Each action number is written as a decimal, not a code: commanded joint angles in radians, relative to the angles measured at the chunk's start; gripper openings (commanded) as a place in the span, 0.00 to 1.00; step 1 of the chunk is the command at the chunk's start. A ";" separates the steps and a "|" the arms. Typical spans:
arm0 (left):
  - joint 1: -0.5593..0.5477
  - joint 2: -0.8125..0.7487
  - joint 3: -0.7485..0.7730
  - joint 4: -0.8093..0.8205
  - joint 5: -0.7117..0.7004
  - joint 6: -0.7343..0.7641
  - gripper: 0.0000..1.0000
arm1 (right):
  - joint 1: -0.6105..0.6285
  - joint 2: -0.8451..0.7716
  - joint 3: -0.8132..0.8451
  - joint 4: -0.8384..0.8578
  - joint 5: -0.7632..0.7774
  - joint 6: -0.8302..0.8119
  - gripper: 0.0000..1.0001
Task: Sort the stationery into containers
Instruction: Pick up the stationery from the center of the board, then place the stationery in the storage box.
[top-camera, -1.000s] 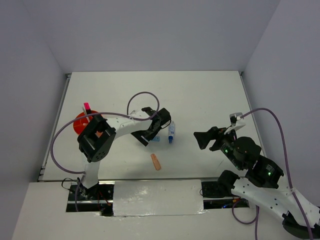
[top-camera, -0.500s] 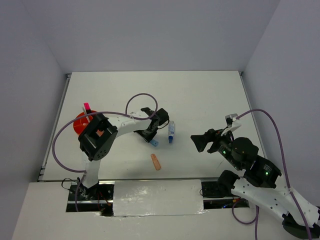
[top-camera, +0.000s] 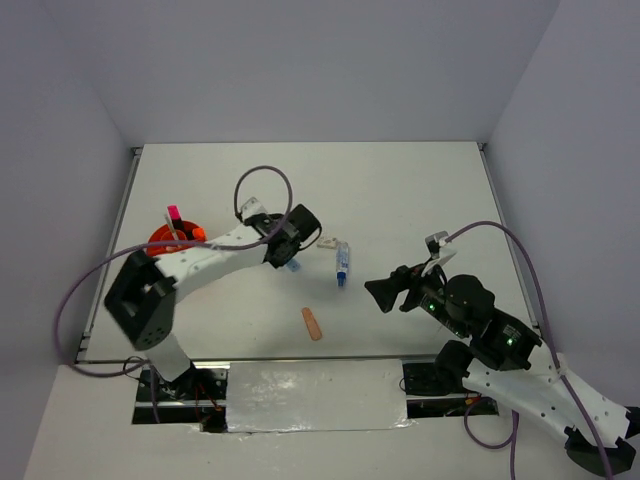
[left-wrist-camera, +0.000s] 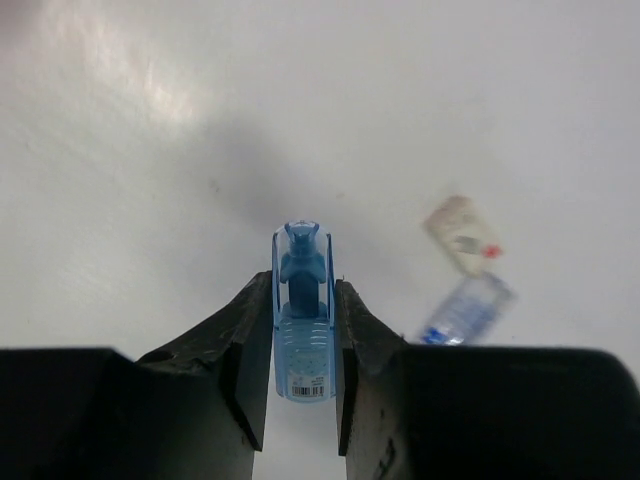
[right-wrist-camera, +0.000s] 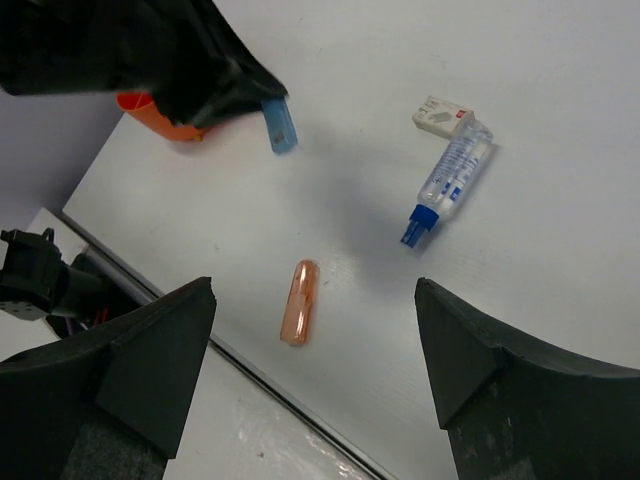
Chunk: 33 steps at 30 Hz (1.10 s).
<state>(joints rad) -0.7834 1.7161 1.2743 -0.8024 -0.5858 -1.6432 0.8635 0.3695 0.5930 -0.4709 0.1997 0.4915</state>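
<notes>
left jaws clamped on small blue plastic item, held above counter (top-camera: 420, 190) | barcode sticker (left-wrist-camera: 307, 380) on it, print too small to read | right jaws wide apart | orange tub (top-camera: 160, 243) at counter's left side

- i see my left end effector (left-wrist-camera: 303, 300) closed on a small translucent blue plastic item, its two dark fingers (left-wrist-camera: 245, 335) pressing on either side.
- the item points away from the camera, with a small barcode label on the near end and its far end poking out past the fingertips.
- further out to the right, a white block (left-wrist-camera: 460, 233) with a red mark lies on the table (left-wrist-camera: 150, 180).
- just beside it lies a clear bottle with a blue cap (left-wrist-camera: 465, 308), too blurred for me to tell whether they touch.
</notes>
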 joint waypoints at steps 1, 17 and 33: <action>-0.004 -0.249 -0.038 0.155 -0.241 0.372 0.00 | 0.000 0.008 -0.010 0.113 -0.045 -0.025 0.88; 0.326 -0.625 -0.292 0.545 0.035 1.731 0.00 | 0.000 0.117 -0.064 0.317 -0.144 -0.033 0.88; 0.458 -0.734 -0.697 0.911 0.182 2.083 0.00 | -0.001 0.177 -0.107 0.417 -0.243 -0.053 0.88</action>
<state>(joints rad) -0.3359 1.0111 0.5842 -0.0376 -0.4061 0.3672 0.8635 0.5411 0.4938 -0.1131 -0.0196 0.4622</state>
